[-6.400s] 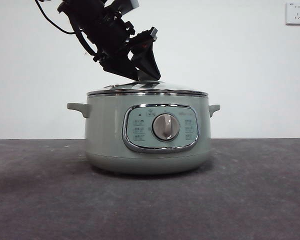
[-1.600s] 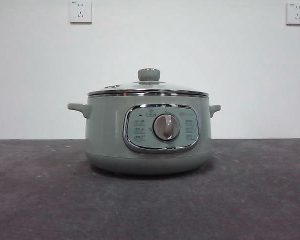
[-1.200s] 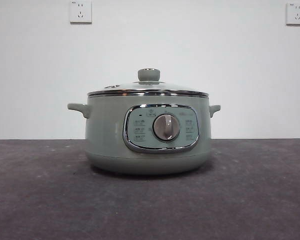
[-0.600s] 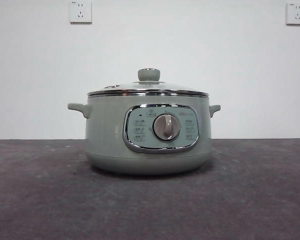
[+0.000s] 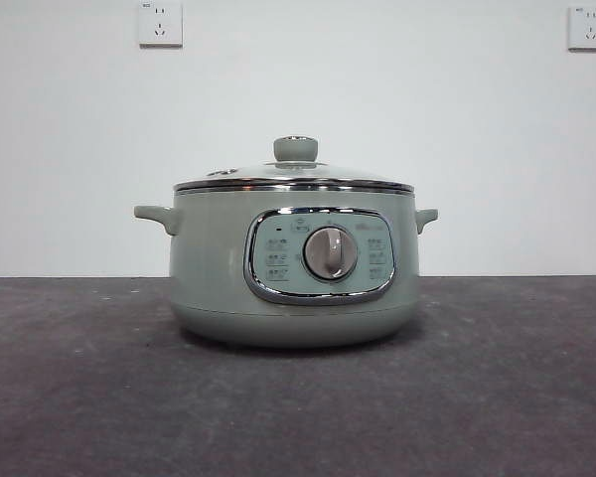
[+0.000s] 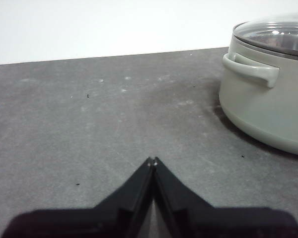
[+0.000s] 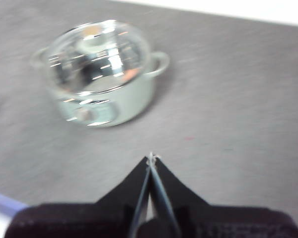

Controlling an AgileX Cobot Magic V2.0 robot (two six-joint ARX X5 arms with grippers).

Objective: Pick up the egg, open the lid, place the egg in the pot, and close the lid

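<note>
Lid (image 5: 294, 176) sits closed on pot (image 5: 294, 260) at table (image 5: 99, 397) centre. An orange glint, perhaps the egg (image 7: 131, 73), shows through the glass at 3 o'clock of the knob. Left gripper (image 6: 152, 161) and right gripper (image 7: 151, 157) hang empty, jaws pressed together, well apart from the pot.

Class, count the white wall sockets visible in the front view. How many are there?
2. One wall socket is high on the wall, upper left of the pot; the other wall socket is at the top right corner.
</note>
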